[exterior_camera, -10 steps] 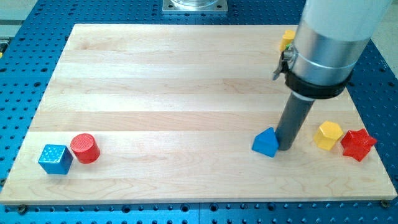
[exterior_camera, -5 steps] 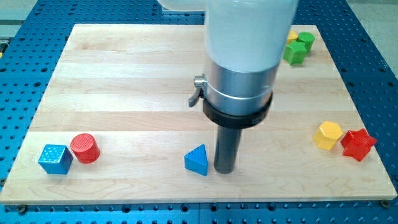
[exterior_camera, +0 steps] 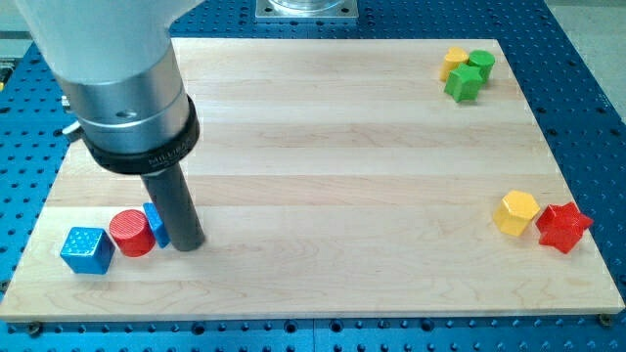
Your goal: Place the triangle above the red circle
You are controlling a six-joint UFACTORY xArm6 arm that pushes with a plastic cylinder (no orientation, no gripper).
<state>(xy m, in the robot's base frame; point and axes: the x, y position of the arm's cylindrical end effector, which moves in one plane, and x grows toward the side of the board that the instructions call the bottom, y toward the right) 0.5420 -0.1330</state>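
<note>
My tip (exterior_camera: 188, 244) sits low on the table (exterior_camera: 323, 147), near the view's bottom left. No fingers on this rig, only the dark rod, so there is no open or closed state to tell.

Blue triangle (exterior_camera: 154, 224): mostly hidden behind the rod, only a thin blue sliver shows on the rod's left side. It looks pressed between the rod and the red circle (exterior_camera: 130, 233), touching or nearly touching both. It lies on the circle's right, roughly level with it, perhaps slightly higher in the view.

Blue cube (exterior_camera: 86, 249): just left of the red circle, a touch lower, close against it or nearly so.

View's top right: green block (exterior_camera: 468, 78), shape unclear, with a yellow block (exterior_camera: 453, 62) tucked just behind its left side; they appear to touch.

View's right, lower down: yellow hexagon (exterior_camera: 515, 212) and red star (exterior_camera: 562, 226) side by side, star on the right, close together.

The arm's broad grey and white body covers the view's top left corner.
</note>
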